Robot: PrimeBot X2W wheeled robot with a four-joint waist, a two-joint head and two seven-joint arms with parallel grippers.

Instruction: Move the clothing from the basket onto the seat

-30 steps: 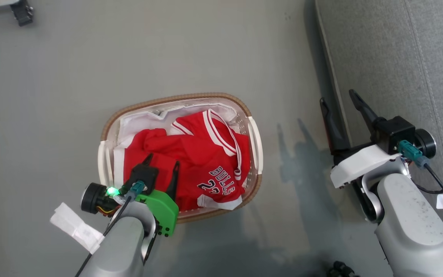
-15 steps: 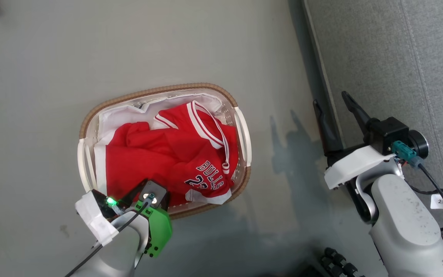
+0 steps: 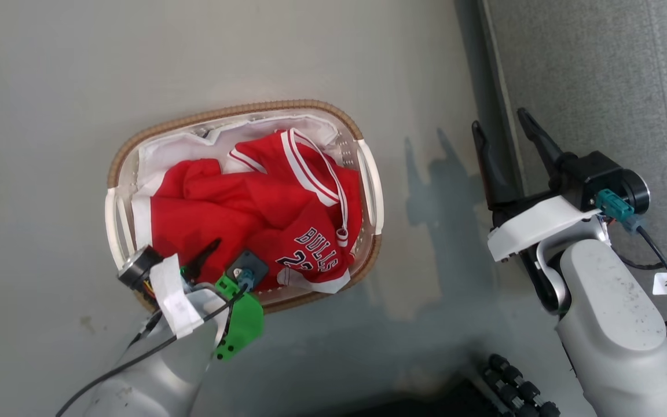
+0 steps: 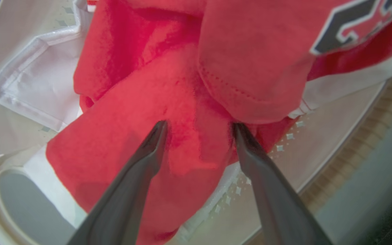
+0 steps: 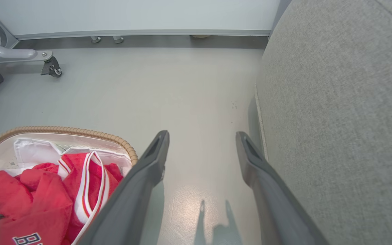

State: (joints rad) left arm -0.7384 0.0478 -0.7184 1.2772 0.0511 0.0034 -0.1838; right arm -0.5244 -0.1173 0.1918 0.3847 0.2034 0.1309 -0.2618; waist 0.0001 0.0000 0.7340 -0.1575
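Pick step: our left tool (image 4: 199, 124) sits released astride the clothing (image 4: 182, 85) in the basket (image 3: 235, 109); next we clench, then lift toward the seat (image 3: 600, 69).

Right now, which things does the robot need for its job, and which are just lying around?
Needed: red and white clothing, basket, grey seat, left gripper.
Just there: wheeled metal leg.

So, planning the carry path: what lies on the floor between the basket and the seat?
Bare grey floor, in the right wrist view, from the laundry basket to the sofa seat; the open right gripper hangs above that strip.
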